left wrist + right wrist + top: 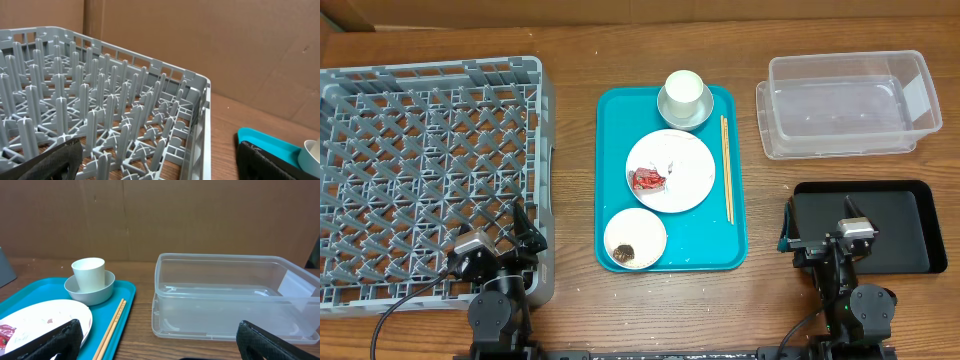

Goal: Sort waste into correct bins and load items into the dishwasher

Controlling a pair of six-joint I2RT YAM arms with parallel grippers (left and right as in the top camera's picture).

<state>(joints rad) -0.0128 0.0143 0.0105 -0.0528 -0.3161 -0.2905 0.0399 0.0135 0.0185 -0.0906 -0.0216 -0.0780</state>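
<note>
A teal tray [710, 250] holds a white cup [685, 90] standing in a grey bowl [670, 117], a white plate [695, 180] with red food waste [648, 180], a small plate [645, 228] with a brown scrap [625, 252], and wooden chopsticks [726, 165]. The grey dishwasher rack [430, 170] fills the left. My left gripper [520, 235] is open and empty at the rack's near right corner. My right gripper [820, 235] is open and empty over the black bin [880, 225]. The right wrist view shows the cup [89, 272], the bowl [95, 294], the chopsticks [112, 327] and the plate [50, 320].
A clear plastic bin [845, 100] stands at the back right and shows in the right wrist view [230, 300]. The black bin lies at the front right. Cardboard walls stand behind the table. The rack fills the left wrist view [100, 115], with the tray's corner [260, 140] at its right.
</note>
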